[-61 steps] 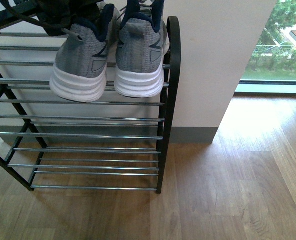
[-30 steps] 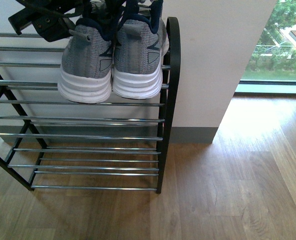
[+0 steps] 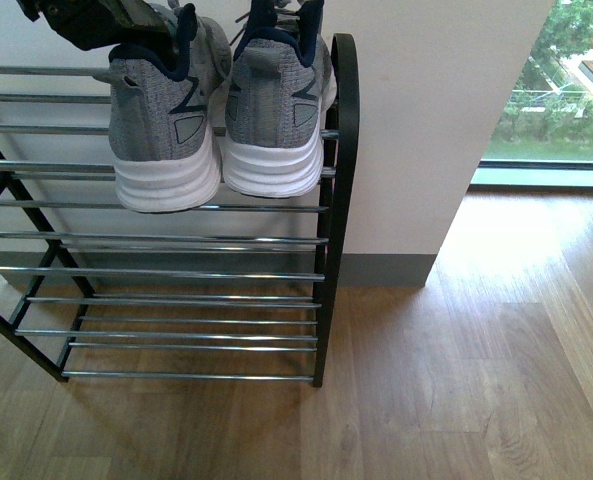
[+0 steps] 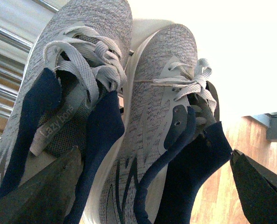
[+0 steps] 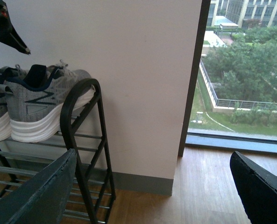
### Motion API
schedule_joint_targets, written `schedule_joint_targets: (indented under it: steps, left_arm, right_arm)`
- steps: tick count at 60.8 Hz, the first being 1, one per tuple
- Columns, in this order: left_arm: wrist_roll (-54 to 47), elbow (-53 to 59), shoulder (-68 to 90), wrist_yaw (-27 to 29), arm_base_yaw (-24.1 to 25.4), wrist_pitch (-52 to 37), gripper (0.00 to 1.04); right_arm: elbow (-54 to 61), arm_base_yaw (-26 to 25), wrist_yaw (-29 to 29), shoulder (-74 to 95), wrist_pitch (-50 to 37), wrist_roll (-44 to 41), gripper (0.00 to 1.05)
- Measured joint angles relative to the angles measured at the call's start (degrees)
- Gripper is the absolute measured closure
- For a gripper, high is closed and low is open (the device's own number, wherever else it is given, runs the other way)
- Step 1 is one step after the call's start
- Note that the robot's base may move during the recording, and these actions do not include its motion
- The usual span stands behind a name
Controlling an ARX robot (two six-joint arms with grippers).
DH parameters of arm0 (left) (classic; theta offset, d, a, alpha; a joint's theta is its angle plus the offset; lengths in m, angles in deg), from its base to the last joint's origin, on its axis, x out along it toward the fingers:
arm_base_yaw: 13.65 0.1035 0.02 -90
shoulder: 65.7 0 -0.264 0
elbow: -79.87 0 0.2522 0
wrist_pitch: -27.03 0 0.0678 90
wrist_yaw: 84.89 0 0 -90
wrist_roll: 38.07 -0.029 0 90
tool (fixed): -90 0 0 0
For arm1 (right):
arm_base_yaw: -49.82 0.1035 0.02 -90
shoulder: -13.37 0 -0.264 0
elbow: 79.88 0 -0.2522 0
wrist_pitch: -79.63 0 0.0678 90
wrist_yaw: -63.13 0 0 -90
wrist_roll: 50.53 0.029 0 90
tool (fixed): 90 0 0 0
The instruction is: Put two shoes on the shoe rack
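Two grey sneakers (image 3: pixel 166 120) (image 3: pixel 276 110) sitting side by side on shoe rack (image 3: pixel 341 150) upper tier; left claw (image 4: pixel 150 196) hovering above heels, spread wide; right claw (image 5: pixel 147 193) gaping wide.

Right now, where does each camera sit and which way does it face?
Front: on the body, looking down at the rack and the shoes on its upper bars; left hand shows at top left.
Left wrist: above the shoes, looking down into them; its open fingers frame the view.
Right wrist: off the rack's end, facing wall and window; open right hand, empty.
All three show the shoes.
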Motion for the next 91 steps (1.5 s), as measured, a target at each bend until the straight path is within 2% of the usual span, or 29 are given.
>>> schedule_joint_targets:
  steps: [7, 13, 18, 21, 23, 29, 32, 43, 44, 53, 86, 91]
  left_arm:
    - [-7.34, 2.56, -4.59, 6.93, -1.14, -0.22, 0.09]
    - [-16.59, 7.23, -10.32, 16.61, -2.32, -4.61, 0.09]
    - [-26.14, 13.55, -16.65, 27.1, -2.78, -11.39, 0.09]
    - [-30.03, 16.17, -19.34, 30.97, -2.82, -13.51, 0.09]
    - [-33.66, 18.53, -21.14, 29.57, -2.36, -17.42, 0.12]
    - [-39.98, 30.99, -26.82, 16.83, 1.2, -39.21, 0.32]
    - [-41.16, 36.39, -29.18, 14.21, 2.89, -44.52, 0.41]
    - [-42.82, 48.09, -36.06, 9.33, 7.82, -49.22, 0.7]
    - [-42.95, 50.31, -37.66, 8.2, 8.98, -49.68, 0.77]
    - [-43.21, 57.05, -43.28, 4.26, 12.61, -50.6, 1.04]
    - [-43.41, 69.51, -60.37, -3.67, 21.09, -46.01, 1.03]
    - [-43.47, 70.55, -63.1, -8.24, 24.28, -44.3, 1.03]
  right_arm:
    - [0.0, 0.0, 0.02, 0.0, 0.0, 0.0, 0.09]
    - [0.0, 0.0, 0.02, 0.02, 0.0, 0.02, 0.09]
    - [0.0, 0.0, 0.02, 0.0, 0.0, 0.0, 0.09]
    - [0.0, 0.0, -0.02, 0.0, 0.0, 0.02, 0.09]
    - [0.0, 0.0, 0.02, 0.0, 0.0, 0.0, 0.09]
    - [0.0, 0.0, 0.15, 0.0, 0.0, 0.02, 0.09]
    - [0.0, 0.0, 0.13, 0.0, 0.0, 0.02, 0.09]
    - [0.0, 0.0, 0.13, 0.0, 0.0, 0.02, 0.09]
    - [0.0, 0.0, 0.15, 0.0, 0.0, 0.02, 0.09]
    - [0.0, 0.0, 0.13, 0.0, 0.0, 0.02, 0.09]
    - [0.0, 0.0, 0.13, 0.02, 0.0, 0.02, 0.09]
    - [0.0, 0.0, 0.13, 0.0, 0.0, 0.0, 0.09]
